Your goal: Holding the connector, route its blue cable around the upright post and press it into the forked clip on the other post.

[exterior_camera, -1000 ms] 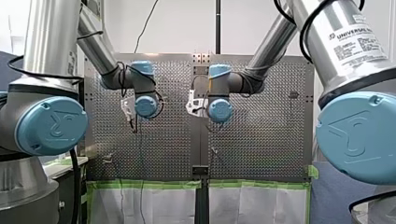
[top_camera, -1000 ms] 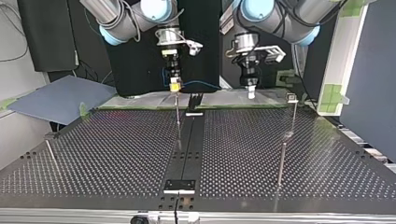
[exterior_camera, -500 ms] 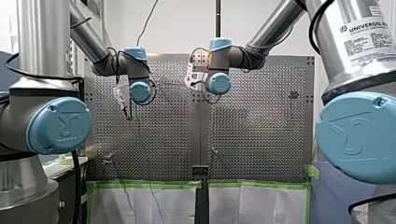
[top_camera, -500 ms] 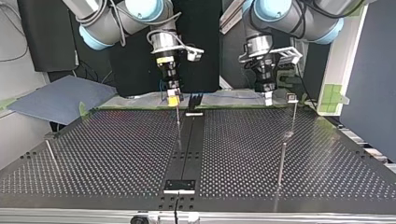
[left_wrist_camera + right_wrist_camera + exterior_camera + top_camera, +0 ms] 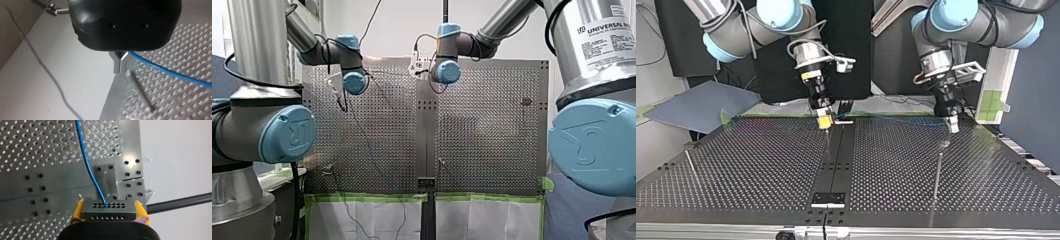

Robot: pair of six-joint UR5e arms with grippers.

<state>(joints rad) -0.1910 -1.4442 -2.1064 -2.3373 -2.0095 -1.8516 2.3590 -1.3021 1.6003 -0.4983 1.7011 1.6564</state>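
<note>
Clamped tight between right pincer (image 5: 109, 205) yellow pads (image 5: 78, 208): connector (image 5: 109, 212), with blue cable (image 5: 86, 162) leaving dead ahead at pincer's 12 o'clock, running to left pincer (image 5: 952, 125) at top view's 3 o'clock, grip there impossible to tell.

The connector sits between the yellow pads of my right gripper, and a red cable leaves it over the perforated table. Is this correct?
Not quite: the right wrist view shows that the cable is blue, not red. The connector does sit between the yellow pads of my right gripper, and the cable leaves it over the perforated table.
</note>
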